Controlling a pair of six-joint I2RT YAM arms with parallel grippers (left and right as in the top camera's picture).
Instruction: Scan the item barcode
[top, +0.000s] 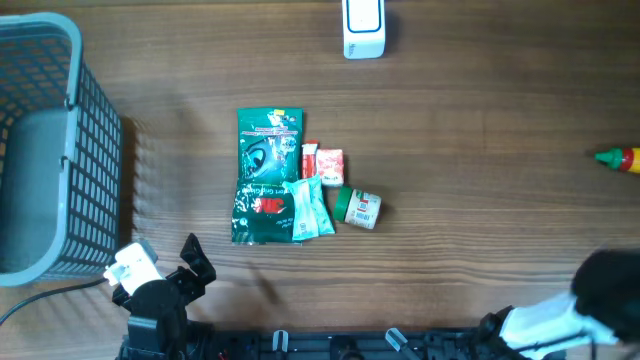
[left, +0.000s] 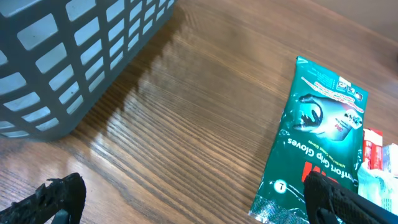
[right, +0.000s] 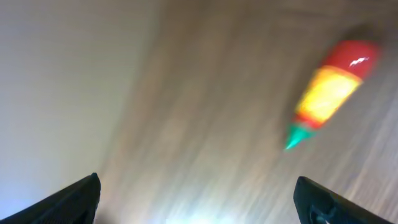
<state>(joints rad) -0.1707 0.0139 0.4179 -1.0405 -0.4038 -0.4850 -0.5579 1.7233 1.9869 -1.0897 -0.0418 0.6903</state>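
Observation:
A pile of items lies mid-table: a green glove packet (top: 268, 148), a small red packet (top: 260, 213), a small red-and-white box (top: 325, 164), a teal packet (top: 313, 208) and a small green-lidded jar (top: 359, 208). A white scanner (top: 363, 28) stands at the far edge. My left gripper (left: 196, 202) is open and empty near the front left; the glove packet (left: 323, 137) lies by its right finger. My right gripper (right: 199, 202) is open and empty at the front right. Its view is blurred, with a red-and-yellow bottle (right: 333, 87) lying ahead of it.
A grey mesh basket (top: 95, 160) stands at the left edge, close to my left arm, and its wall (left: 68, 56) fills the upper left of the left wrist view. The red-and-yellow bottle (top: 620, 158) lies at the right edge.

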